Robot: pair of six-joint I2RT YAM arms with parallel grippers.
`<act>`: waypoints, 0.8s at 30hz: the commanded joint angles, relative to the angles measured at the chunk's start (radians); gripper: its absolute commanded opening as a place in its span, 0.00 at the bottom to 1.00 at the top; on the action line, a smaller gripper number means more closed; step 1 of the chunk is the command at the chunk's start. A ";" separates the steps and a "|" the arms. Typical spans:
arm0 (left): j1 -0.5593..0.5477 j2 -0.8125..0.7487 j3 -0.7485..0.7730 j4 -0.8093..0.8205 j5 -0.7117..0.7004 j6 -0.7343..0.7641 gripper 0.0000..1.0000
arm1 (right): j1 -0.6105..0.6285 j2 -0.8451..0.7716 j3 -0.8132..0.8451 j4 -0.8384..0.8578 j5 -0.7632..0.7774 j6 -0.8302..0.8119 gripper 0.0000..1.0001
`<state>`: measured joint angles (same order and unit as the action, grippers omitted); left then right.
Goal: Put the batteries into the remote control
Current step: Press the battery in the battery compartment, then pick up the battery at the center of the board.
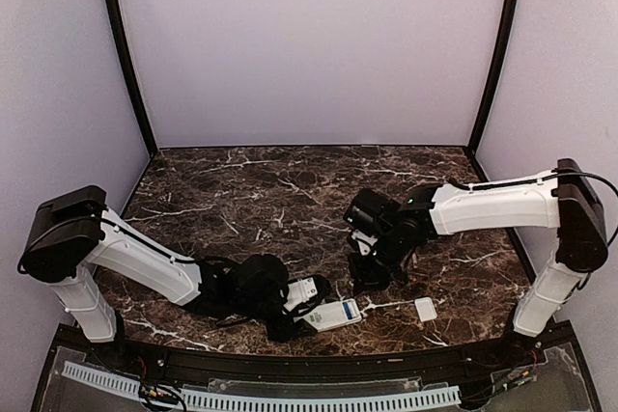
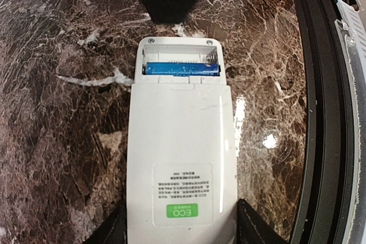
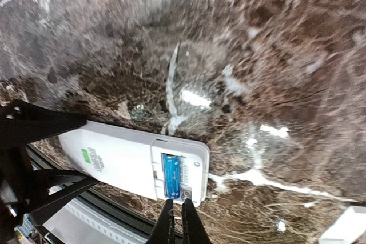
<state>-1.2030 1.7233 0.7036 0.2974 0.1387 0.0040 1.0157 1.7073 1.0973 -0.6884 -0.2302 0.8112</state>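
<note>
The white remote control [image 2: 180, 158] lies back-up on the marble table, green label toward my left wrist, its battery bay open at the far end. One blue battery [image 2: 180, 68] lies in the bay; the slot beside it shows bare white plastic. My left gripper [image 2: 182, 234] is shut on the remote's label end, one finger on each long side. My right gripper [image 3: 175, 224] hovers just off the bay end of the remote [image 3: 134, 161], by the battery [image 3: 171, 175], fingers pressed nearly together with nothing seen between them. In the top view the remote [image 1: 338, 314] lies between both grippers.
A small white cover piece [image 1: 426, 310] lies on the table right of the remote, also at the right wrist view's corner [image 3: 343, 230]. The black table rim [image 2: 320, 112] runs close along the remote's side. Purple walls enclose the dark marble table [image 1: 290, 190].
</note>
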 commanded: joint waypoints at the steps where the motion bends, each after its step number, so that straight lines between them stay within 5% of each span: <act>1: -0.006 0.056 -0.026 -0.162 0.041 -0.013 0.02 | -0.104 -0.140 0.066 -0.215 0.192 -0.022 0.09; 11: -0.006 0.056 -0.024 -0.168 0.035 -0.014 0.13 | -0.393 -0.140 -0.028 -0.255 0.337 -0.099 0.37; 24: -0.006 0.061 -0.023 -0.170 0.032 -0.016 0.14 | -0.456 0.070 -0.008 -0.119 0.289 -0.202 0.32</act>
<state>-1.2034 1.7248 0.7055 0.2966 0.1387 0.0040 0.5728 1.7535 1.0843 -0.8574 0.0677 0.6407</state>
